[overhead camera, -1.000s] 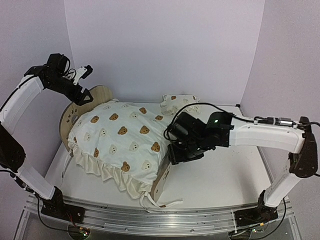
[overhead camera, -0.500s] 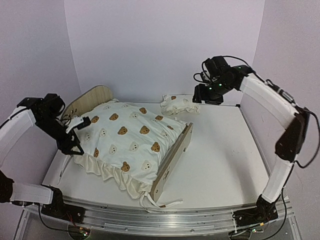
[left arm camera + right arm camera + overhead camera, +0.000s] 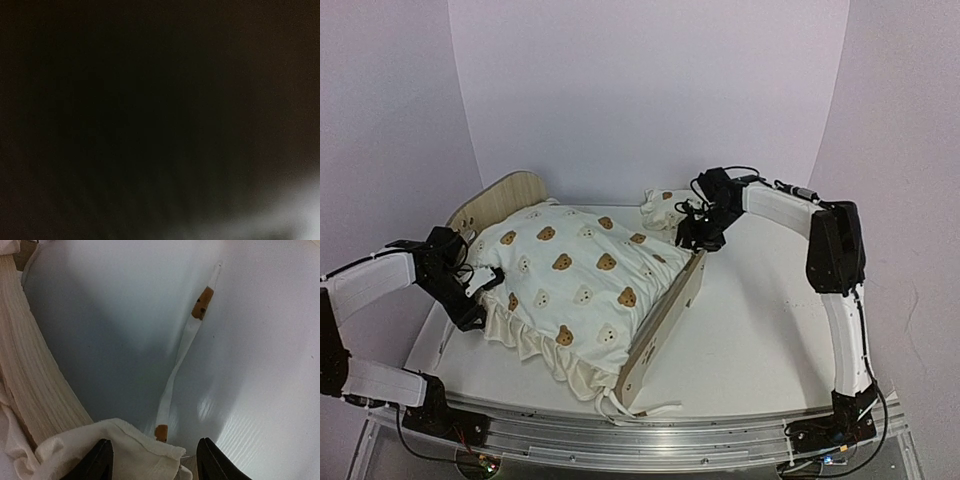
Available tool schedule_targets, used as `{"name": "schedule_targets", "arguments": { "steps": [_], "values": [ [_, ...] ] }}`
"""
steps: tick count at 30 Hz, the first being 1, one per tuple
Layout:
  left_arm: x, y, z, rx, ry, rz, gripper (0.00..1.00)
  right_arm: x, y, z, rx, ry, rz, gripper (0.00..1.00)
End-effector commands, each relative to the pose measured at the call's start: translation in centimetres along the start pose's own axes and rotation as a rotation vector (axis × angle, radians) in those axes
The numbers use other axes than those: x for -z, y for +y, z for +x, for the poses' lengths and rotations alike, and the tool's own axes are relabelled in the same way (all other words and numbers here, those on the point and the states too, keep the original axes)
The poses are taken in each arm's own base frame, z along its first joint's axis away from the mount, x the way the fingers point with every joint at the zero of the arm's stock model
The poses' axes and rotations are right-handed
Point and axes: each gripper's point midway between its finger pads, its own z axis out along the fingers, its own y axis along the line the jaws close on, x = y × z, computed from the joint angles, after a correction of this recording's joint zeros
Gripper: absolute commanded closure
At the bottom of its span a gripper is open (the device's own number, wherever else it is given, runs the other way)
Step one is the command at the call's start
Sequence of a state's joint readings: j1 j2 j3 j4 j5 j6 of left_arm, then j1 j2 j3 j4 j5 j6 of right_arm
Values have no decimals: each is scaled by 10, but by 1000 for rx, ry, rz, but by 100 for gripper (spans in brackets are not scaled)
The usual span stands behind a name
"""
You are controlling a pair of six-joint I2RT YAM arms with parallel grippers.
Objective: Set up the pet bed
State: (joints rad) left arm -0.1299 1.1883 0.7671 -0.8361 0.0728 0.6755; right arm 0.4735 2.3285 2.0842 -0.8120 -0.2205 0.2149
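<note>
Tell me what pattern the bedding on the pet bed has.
Cream bedding with brown bear faces; clearest in the top external view.

Top external: looking down from above and behind the robot, facing the far wall [image 3: 650, 90], taking in the whole table [image 3: 770, 330] and the pet bed [image 3: 665, 315].
Left wrist: showing almost only black, a pale blur at lower right; aim unreadable.
Right wrist: looking down at the table from close range, right claw [image 3: 156, 460] framing the bottom edge.
Shared area: top external and right wrist are both covering the bedding [image 3: 570, 270] edge by the pet bed's far corner.
</note>
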Motion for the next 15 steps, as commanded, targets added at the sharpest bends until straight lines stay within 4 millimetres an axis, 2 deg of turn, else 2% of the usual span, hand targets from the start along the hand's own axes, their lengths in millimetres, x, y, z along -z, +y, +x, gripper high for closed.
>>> {"name": "schedule_targets", "arguments": {
  "steps": [1,4,6,7,10,15],
  "values": [
    [-13,46,-50,6,-155,-148,31,38,26,49,45,62,-121,43],
    [-12,59,-82,14,-228,-134,31,52,32,79,35,71,-163,44],
    [-9,60,-109,4,-302,-82,30,56,36,102,29,80,-180,44],
    [-10,54,-121,-13,-331,-39,30,55,36,117,23,97,-181,44],
    [-18,39,-155,-84,-356,7,29,60,45,141,23,93,-185,44],
    [-34,10,-201,-187,-369,72,29,66,81,171,67,61,-222,44]
  ]
}}
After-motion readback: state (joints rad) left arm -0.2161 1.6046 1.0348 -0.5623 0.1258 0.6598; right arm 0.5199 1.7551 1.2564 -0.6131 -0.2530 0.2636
